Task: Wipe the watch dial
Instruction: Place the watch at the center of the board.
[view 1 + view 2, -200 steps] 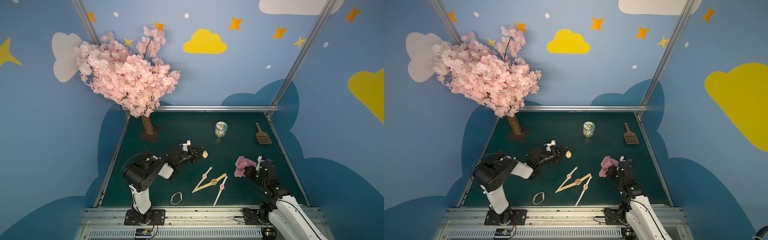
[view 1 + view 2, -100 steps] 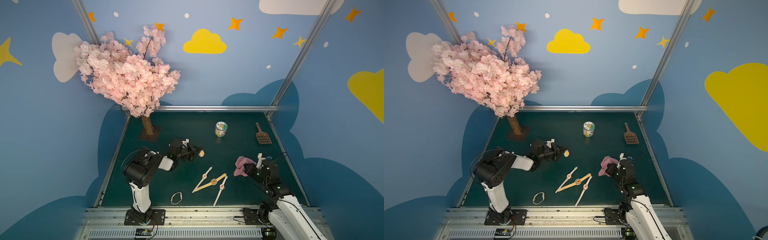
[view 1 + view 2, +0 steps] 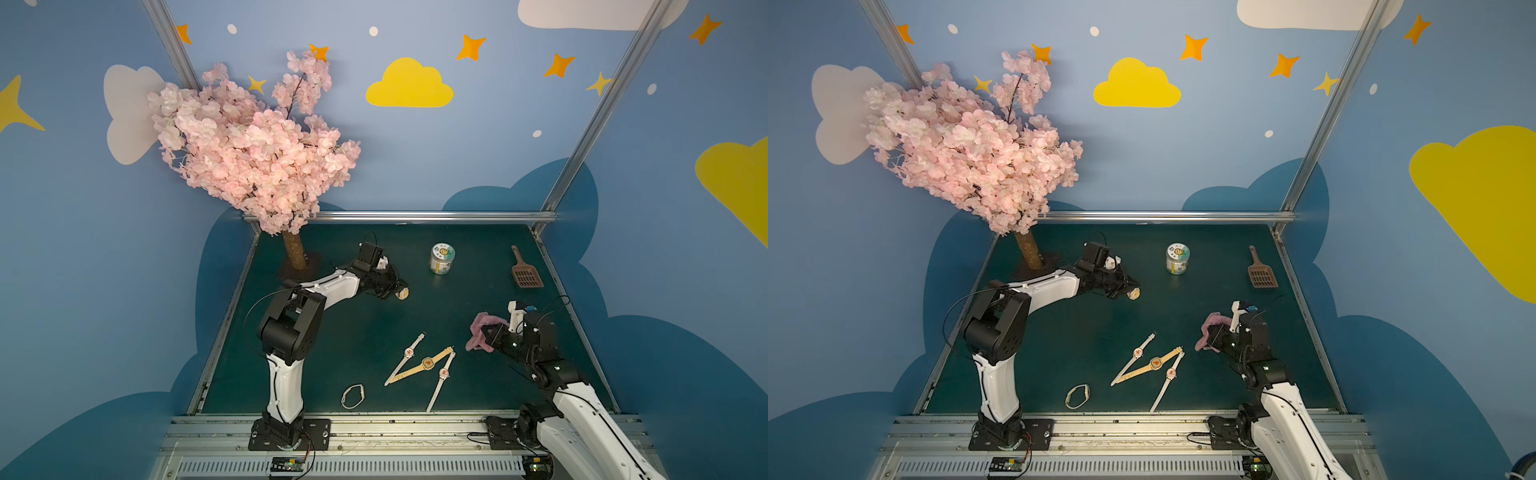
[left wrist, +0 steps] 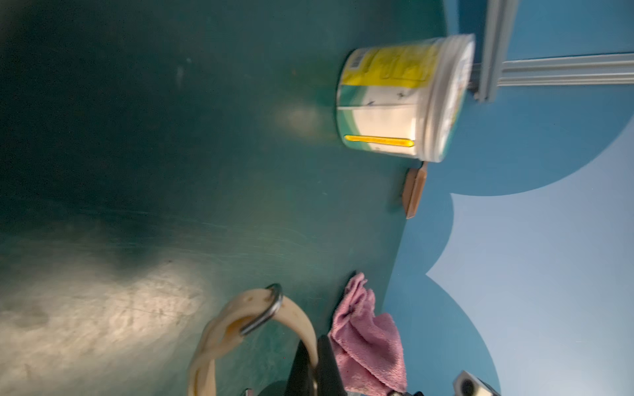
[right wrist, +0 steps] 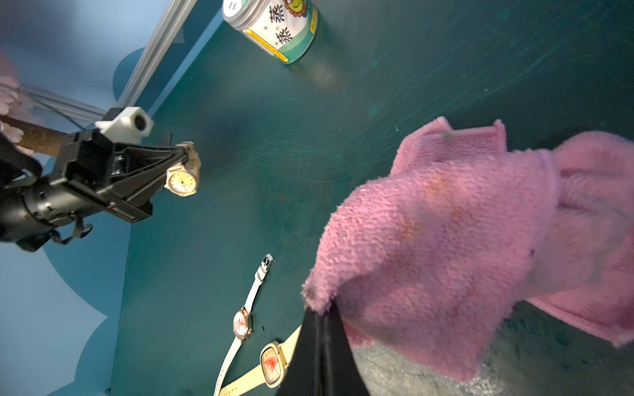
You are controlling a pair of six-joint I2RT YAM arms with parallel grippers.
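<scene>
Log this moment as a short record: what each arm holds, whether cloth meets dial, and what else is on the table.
left fingers: shut on watch
right fingers: shut on pink cloth
cloth to dial: apart, not yet wiping
flat on table: three other watches
also there: strap loop, jar, scoop

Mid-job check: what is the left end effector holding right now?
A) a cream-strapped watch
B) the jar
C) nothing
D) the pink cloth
A: the left end effector is shut on the watch, dial showing; the pink cloth is in the right end effector.
</scene>
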